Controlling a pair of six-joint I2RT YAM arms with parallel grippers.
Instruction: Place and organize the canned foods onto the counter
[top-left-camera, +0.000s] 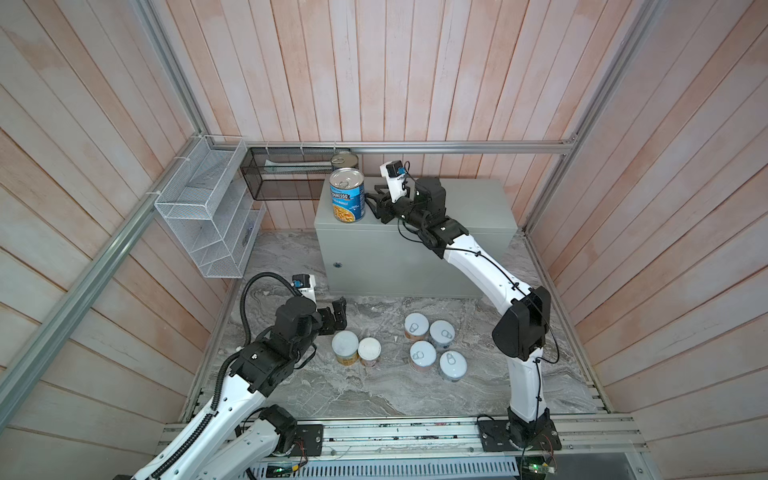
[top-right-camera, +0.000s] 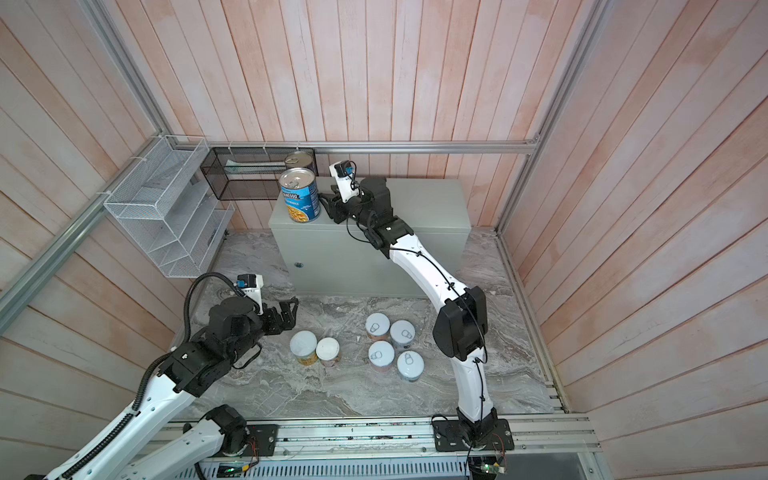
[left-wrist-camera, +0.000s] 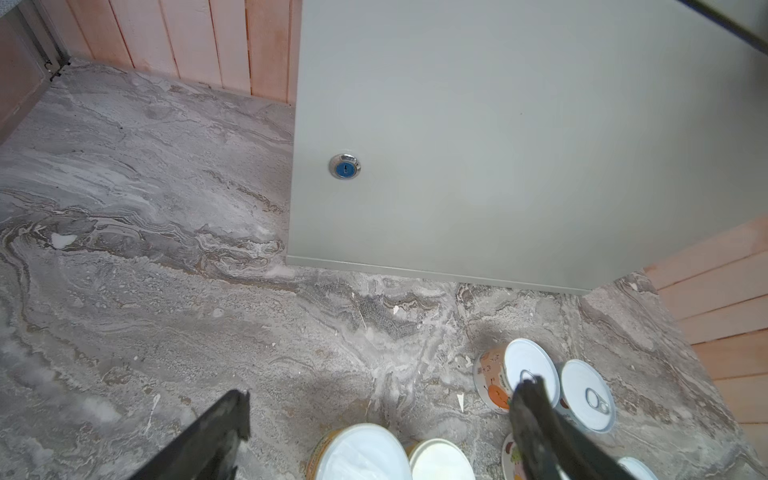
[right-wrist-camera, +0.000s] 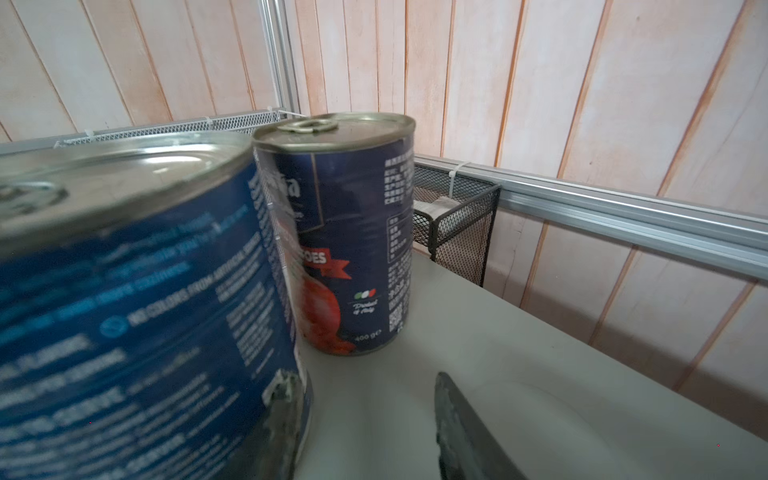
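Blue metal-topped Progresso can (right-wrist-camera: 137, 291) stands just beside my right claw (right-wrist-camera: 361, 378), half-parted and empty, so it seems placed; next I withdraw for another.

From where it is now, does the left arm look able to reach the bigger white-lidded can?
Probably yes: the left gripper hovers open close to the bigger white-lidded can, with nothing between them.

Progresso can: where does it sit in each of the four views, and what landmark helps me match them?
Top view: Progresso can upright on the counter, left front corner.
Top view: Progresso can at the same corner.
Left wrist: not in it; only the counter's front shows.
Right wrist: large, blurred, close up.
Shared landmark: tomato can just behind it, in both top views too.
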